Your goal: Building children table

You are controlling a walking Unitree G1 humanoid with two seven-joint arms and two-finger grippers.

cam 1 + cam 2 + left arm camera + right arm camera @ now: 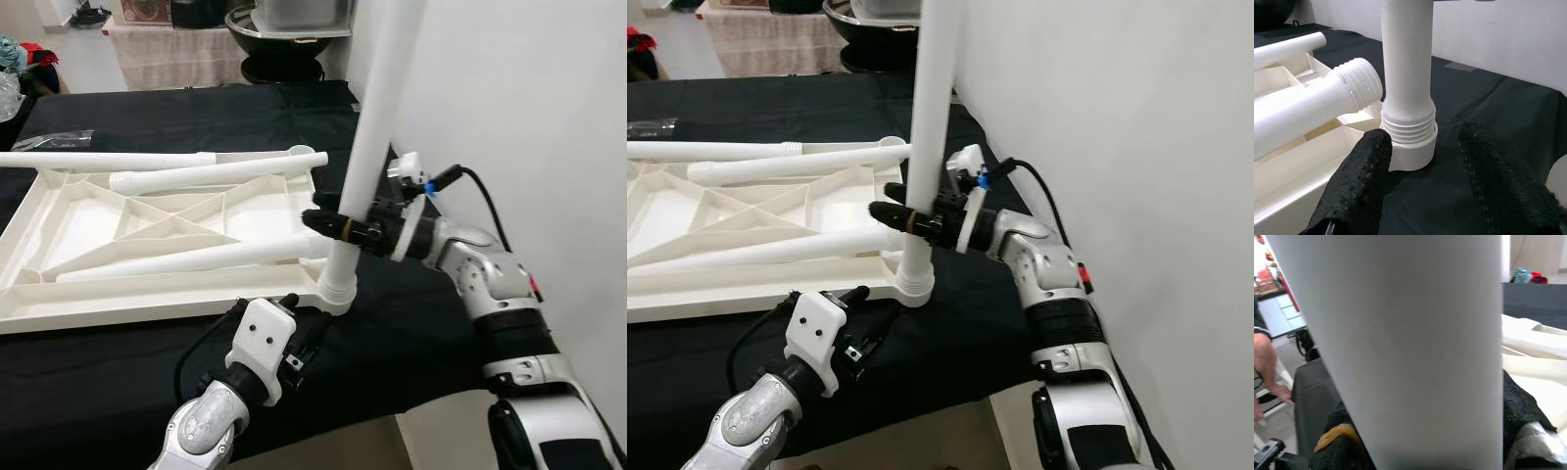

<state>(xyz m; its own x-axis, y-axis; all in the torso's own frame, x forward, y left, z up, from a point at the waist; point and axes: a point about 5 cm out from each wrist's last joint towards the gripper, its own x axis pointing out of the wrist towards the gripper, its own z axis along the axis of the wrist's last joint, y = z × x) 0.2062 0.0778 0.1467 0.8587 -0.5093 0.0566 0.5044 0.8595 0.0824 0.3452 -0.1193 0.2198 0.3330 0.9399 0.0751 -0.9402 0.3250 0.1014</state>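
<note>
White table leg (377,127) stands upright, clamped by the right gripper (338,227); left gripper (1422,181) gapes beside its base.

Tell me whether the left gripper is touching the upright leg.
Apart. In the left wrist view the left gripper is open, and black cloth shows between the right-hand finger and the upright leg standing in its socket.

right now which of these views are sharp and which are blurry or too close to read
Left and right eye views: sharp and evenly lit, with the upright leg in the right gripper and the tabletop easy to read. Left wrist view: the leg's threads are crisp, but the left gripper fingers are soft. Right wrist view: the leg is too close, a pale blur.
</note>
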